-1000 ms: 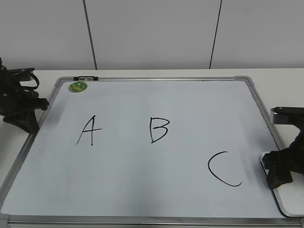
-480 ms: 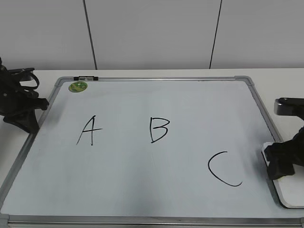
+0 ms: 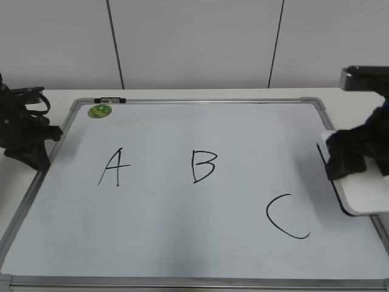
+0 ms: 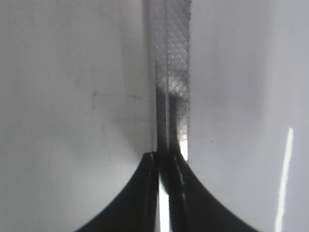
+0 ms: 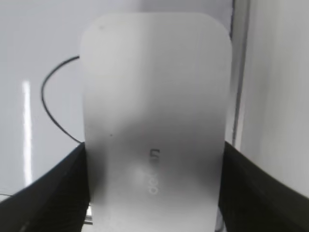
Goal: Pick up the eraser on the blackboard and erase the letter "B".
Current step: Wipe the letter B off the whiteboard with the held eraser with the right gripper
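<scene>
On the white table lies the large white dry-erase board with a silver metal frame (image 3: 200,255), and I use it as the landmark for everything else. Near the middle of the board stands the thin black hand-drawn letter "B" (image 3: 203,166), whole and not smeared. To the left of it is the black letter "A" (image 3: 115,166), and lower to the right is the black letter "C" (image 3: 286,216). A round green sticker (image 3: 99,111) sits in the far left corner of the board.

Over the right edge of the board the right black gripper (image 3: 346,159) holds the white rounded plastic eraser (image 3: 364,191). Its two jaws press against the long sides of the eraser, as the right wrist view (image 5: 154,121) shows, with small grey lettering on the top. The eraser looks raised above the board, well apart from the "B" and just right of the "C" (image 5: 58,101).

At the left edge of the board the left black gripper (image 3: 33,152) rests beside the frame. In the left wrist view its fingers (image 4: 145,193) are almost together, with only a thin gap and nothing between them, above the silver frame strip (image 4: 174,72)
</scene>
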Robot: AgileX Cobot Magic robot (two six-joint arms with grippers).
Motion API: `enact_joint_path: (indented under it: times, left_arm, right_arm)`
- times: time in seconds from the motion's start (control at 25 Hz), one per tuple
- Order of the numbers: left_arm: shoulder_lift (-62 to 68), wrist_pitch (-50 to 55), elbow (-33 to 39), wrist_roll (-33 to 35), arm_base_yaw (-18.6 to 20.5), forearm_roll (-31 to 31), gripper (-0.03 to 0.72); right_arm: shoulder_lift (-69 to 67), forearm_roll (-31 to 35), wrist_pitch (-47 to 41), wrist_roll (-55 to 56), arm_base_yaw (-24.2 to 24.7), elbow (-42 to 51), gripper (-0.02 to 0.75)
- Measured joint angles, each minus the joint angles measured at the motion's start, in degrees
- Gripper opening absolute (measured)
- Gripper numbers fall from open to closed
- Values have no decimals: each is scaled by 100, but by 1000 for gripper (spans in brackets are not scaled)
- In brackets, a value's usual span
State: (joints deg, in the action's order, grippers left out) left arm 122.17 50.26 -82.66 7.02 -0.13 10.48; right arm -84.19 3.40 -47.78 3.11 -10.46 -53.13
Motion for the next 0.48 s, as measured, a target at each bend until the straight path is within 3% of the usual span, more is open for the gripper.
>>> enact_joint_path:
  times: [0.48]
  left_arm:
    - [0,0,0,0,0,0,11]
  right_arm:
    - [-1116,-139,-1276,0,-1284,-2539,555]
